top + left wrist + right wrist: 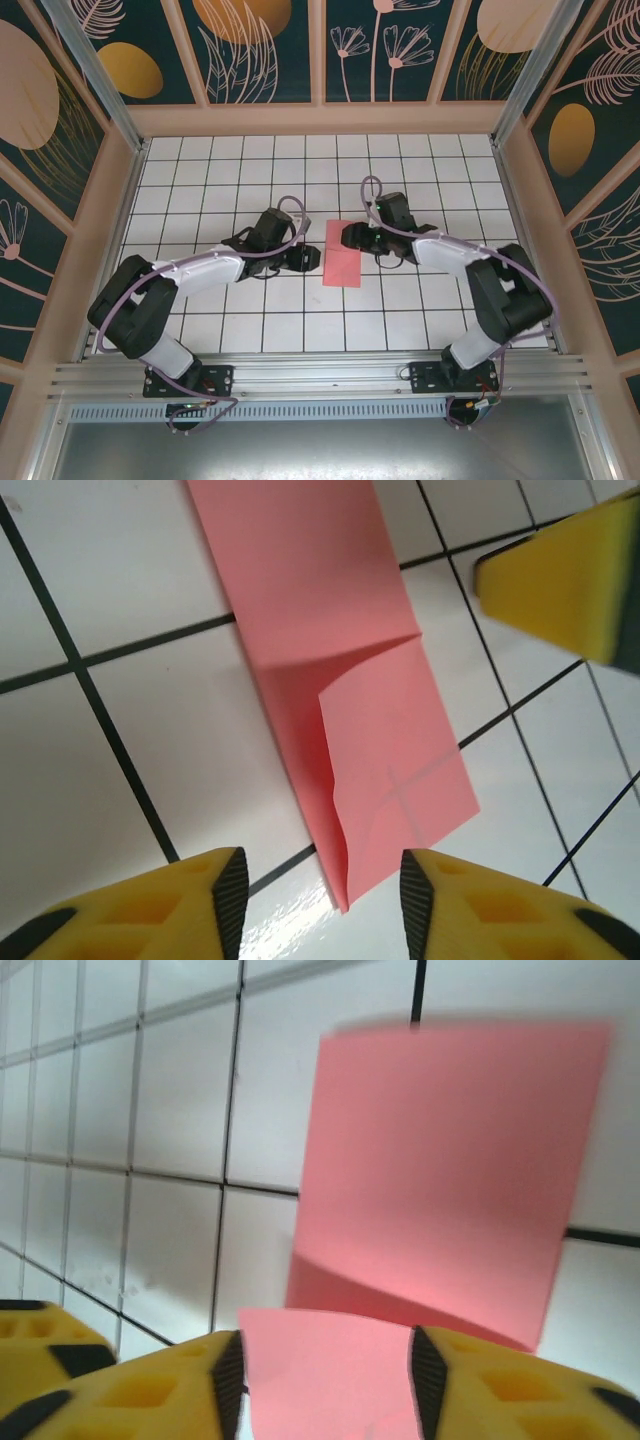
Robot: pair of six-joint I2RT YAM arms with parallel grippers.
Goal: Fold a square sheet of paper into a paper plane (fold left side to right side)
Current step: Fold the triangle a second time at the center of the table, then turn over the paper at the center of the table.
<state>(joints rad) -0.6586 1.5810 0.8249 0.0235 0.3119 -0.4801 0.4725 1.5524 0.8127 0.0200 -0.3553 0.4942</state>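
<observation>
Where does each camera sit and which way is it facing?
Top external: above, behind the arms, facing down at the table; both arms, left hand and right hand flanking the pink paper.
Left wrist: on that wrist, facing down at the paper's folded end; its yellow fingers.
Right wrist: on that wrist, low over the paper; its yellow fingers.
Shared: all see the paper.

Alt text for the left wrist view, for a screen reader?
A pink-red paper, folded into a narrow strip with a flap creased over its near end, lies on white grid tiles. The left tool stands open, its yellow fingers flanking the strip's near corner.
</observation>
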